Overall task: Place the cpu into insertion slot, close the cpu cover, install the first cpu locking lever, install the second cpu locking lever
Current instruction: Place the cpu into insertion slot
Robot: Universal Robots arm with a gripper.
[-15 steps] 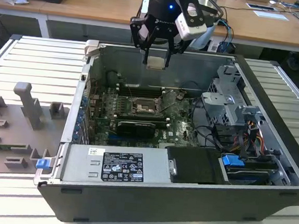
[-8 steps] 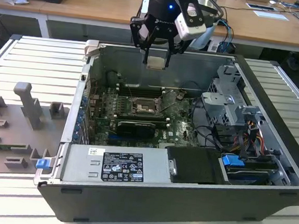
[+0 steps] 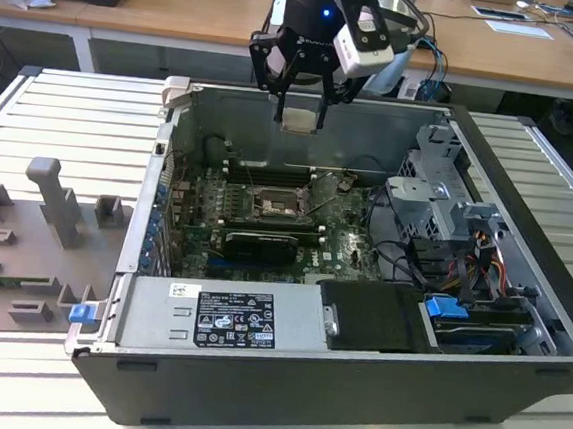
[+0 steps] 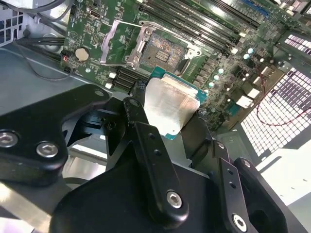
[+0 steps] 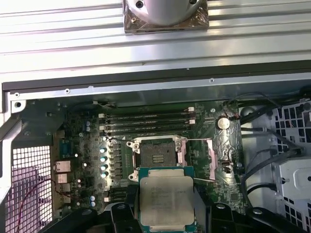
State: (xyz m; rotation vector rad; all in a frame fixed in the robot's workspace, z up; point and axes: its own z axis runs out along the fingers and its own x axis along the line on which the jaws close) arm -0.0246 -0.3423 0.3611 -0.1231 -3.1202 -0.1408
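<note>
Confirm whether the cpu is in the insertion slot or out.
Out. The gripper holds the cpu above the board; the insertion slot lies bare in the first wrist view.

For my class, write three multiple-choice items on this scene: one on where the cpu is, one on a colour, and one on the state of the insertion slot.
1. Where is the cpu?
A) seated in its socket
B) held by the gripper above the open case
C) lying on the table outside

2. What colour is the circuit board?
A) red
B) green
C) white

3. How does the insertion slot stand?
A) empty, cpu cover swung open
B) filled, cover shut
C) hidden under a fan

Answers:
1 B: the gripper clamps the chip's edges over the case.
2 B: green shows all around the socket.
3 A: the socket's bare contacts show, with the cover frame lifted beside them.
</note>
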